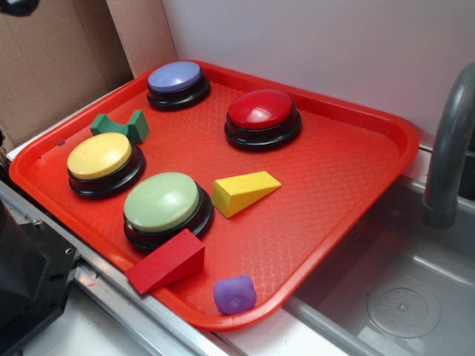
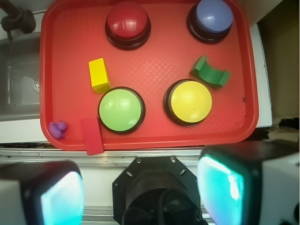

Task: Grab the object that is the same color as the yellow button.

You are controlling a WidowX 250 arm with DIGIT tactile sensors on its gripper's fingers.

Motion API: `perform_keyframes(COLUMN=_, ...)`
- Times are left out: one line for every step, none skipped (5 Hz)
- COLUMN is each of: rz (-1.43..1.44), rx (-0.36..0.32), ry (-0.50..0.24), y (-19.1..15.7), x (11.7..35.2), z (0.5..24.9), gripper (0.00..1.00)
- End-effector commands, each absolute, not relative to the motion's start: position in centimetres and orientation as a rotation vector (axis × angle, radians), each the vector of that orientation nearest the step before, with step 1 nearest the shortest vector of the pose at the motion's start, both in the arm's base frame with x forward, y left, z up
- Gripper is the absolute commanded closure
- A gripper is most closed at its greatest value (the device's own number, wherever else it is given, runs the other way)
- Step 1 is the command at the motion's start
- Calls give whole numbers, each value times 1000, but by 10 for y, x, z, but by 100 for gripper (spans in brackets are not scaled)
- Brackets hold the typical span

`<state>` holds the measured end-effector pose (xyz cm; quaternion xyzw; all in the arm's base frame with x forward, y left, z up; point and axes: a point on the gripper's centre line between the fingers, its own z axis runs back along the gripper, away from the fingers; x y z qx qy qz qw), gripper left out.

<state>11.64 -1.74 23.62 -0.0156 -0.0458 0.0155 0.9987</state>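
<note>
Looking down from my wrist view, I am seeing my gripper (image 2: 140, 197) closest to me. Its two fingers (image 2: 234, 187) are standing wide apart with nothing between them. They are hanging over the near side, off the big red plastic tray (image 2: 150, 140).

On the tray's near edge, a red wedge-shaped block (image 2: 92, 136) is lying, poking a little over the rim. A small purple toy figure (image 2: 58, 129) is sitting near it, in the tray corner by the sink.

Next are two big round buttons on black bases. The round button with the pale green top (image 2: 121, 109) is sitting just beside the red wedge. The round button with the yellow top (image 2: 190, 101) is sitting next to it, toward the cardboard side.

The small yellow wedge-shaped block (image 2: 99, 75) is lying just past the green button, on the sink side. In the exterior view its thin edge is pointing away from the green button. It is lying well away from my fingers.

A dark green block with a curved dip (image 2: 210, 72) is lying just past the yellow button.

Farthest off, a round button with a red top (image 2: 127, 21) and a round button with a blue-purple top (image 2: 213, 16) are sitting near the far rim. A grey metal sink (image 1: 401, 297) with a grey tap (image 1: 449, 141) is sitting beside the tray.
</note>
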Motion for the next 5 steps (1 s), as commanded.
perform_keyframes(rz=31, rx=-31, ry=-92, y=-17, x=116, z=236, gripper=0)
perform_keyframes(rz=-63, rx=-24, ry=-80, y=-24, x=135, z=226, gripper=0)
perform_keyframes(rz=-151, rx=17, ry=-92, y=-38, x=162, z=211, gripper=0)
perform_keyframes(rz=-239, rx=44, ry=-95, y=-58, x=197, z=184, gripper=0)
perform_keyframes(rz=-244, rx=-10, ry=-193, y=-70, x=216, z=152, gripper=0)
